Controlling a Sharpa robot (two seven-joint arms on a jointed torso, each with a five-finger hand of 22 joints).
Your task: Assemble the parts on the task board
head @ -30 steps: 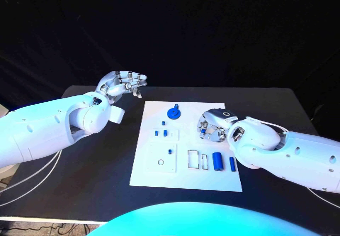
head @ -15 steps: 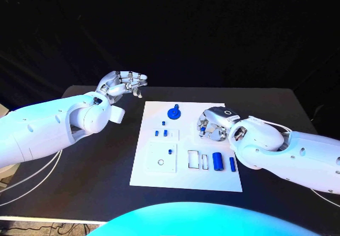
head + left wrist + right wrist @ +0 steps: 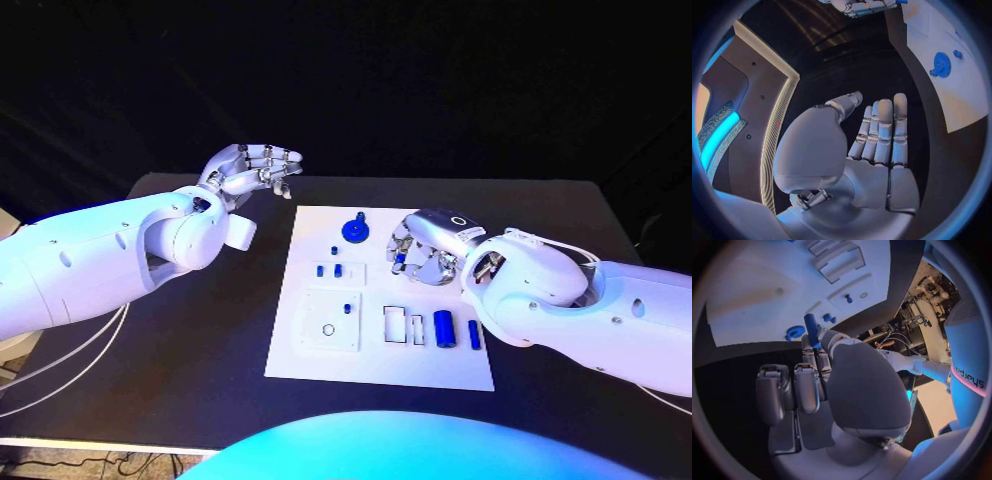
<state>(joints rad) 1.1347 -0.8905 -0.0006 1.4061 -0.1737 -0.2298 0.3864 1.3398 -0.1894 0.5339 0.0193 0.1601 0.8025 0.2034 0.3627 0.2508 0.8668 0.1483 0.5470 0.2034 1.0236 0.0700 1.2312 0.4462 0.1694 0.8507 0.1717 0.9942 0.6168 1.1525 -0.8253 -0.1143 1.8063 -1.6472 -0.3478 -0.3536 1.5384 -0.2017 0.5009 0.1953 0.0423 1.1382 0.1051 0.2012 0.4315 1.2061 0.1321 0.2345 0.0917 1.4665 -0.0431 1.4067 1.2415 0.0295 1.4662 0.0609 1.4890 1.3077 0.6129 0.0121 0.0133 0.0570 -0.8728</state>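
The white task board [image 3: 378, 352] lies mid-table. A round blue part [image 3: 355, 231] sits near the board's far edge, with two small blue pegs [image 3: 329, 269] and a single peg [image 3: 346, 305] nearer me. A thick blue cylinder [image 3: 444, 328] and a thinner one [image 3: 473, 334] lie at the board's right. My right hand [image 3: 423, 250] hovers over the board's far right and pinches a slim blue rod [image 3: 811, 330] between thumb and finger. My left hand [image 3: 254, 170] is raised beyond the board's far left corner, fingers extended, holding nothing [image 3: 879, 145].
Rectangular slots [image 3: 394, 322] and a raised white block with a round hole [image 3: 329, 329] are on the board's near half. Black table [image 3: 188, 340] surrounds the board. My left forearm [image 3: 101, 260] spans the table's left side, my right forearm [image 3: 577, 310] its right.
My right hand has shifted slightly left and away over the board, still holding the blue rod. The left hand has stayed put.
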